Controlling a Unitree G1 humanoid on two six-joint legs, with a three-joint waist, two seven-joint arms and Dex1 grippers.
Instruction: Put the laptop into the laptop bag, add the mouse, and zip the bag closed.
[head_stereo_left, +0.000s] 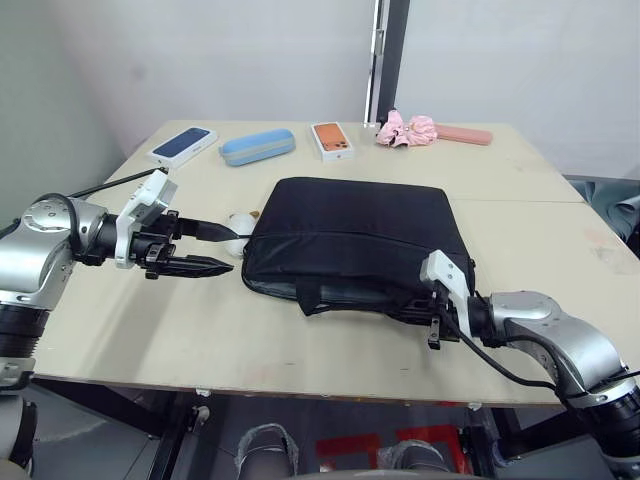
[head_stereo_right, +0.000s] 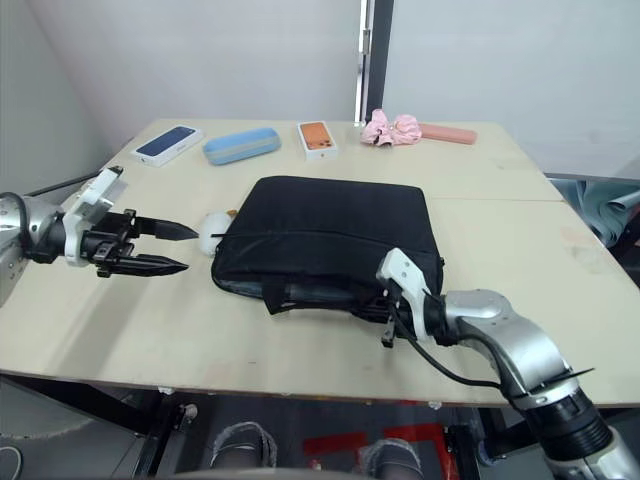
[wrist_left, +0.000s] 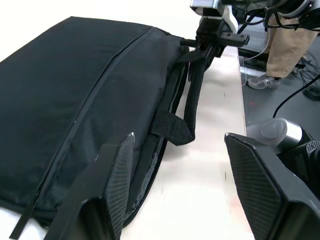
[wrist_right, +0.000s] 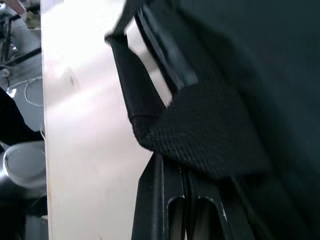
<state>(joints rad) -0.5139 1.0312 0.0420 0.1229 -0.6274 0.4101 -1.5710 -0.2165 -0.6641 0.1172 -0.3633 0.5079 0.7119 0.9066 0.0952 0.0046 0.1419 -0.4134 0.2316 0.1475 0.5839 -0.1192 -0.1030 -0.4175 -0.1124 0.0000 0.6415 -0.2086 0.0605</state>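
At desk centre lies the laptop bag (head_stereo_left: 350, 235), flat, its long open edge toward me. I judge it soft but moderately heavy: black woven fabric, padded walls, a stiff slab-like fill suggesting the laptop is inside, though I cannot see it. A pale strip shows within the opening in the right wrist view; I cannot tell what it is. The fabric will slump and drag rather than slide cleanly, so I would hold it by a webbing strap or a corner seam, and work the zip by its pull tab, not the cloth.

My right gripper (head_stereo_left: 432, 315) is at the bag's near right corner, jaws pressed together on the coarse woven strap handle (wrist_right: 200, 135). My left gripper (head_stereo_left: 205, 248) hangs just off the bag's left end, jaws spread and holding nothing.

The other end of the strap handle (wrist_left: 172, 127) lies slack along the front edge. A small white rounded object (head_stereo_left: 238, 228) sits beside the bag's left end; I cannot confirm it is the mouse.

Farther back on the pale wooden desk (head_stereo_left: 200, 330): a blue-faced phone box (head_stereo_left: 183, 144), a light blue oblong case (head_stereo_left: 257, 146), an orange-faced phone box (head_stereo_left: 332, 140) and a pink scrunchie beside a long salmon-pink case.
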